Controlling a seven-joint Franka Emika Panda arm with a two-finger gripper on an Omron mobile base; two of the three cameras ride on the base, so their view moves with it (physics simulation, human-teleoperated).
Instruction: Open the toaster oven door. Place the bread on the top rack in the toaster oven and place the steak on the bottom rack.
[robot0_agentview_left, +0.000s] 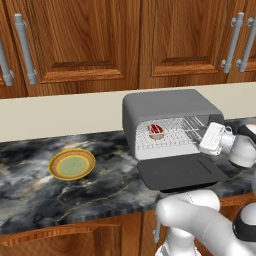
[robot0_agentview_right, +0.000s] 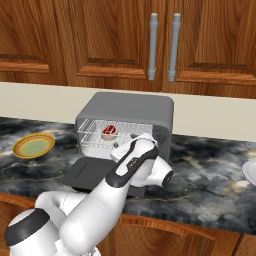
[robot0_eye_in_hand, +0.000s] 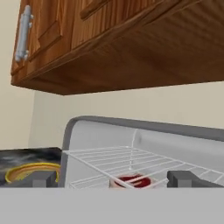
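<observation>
Gripper (robot0_eye_in_hand: 112, 178) open, nothing between its fingertips (robot0_eye_in_hand: 41, 178), poised at the right front of the toaster oven (robot0_agentview_left: 170, 107), level with the racks. Steak (robot0_agentview_left: 156, 131) inside, resting on a wire rack (robot0_agentview_left: 167, 134) toward the left of the cavity; seen from the hand view, sits below the upper rack, red with a pale rim. Toaster oven door (robot0_agentview_left: 180, 172) swung fully down, lying flat on the dark marble counter (robot0_agentview_left: 30, 185) in front of the oven. Yellow-green plate (robot0_agentview_left: 72, 164) bare, well apart to the left on the counter. Edge of a white dish (robot0_agentview_right: 250, 172) at the far right of the right base view. Wooden cabinets (robot0_agentview_left: 90, 40) with silver handles (robot0_agentview_right: 153, 46) above, cream backsplash behind.
</observation>
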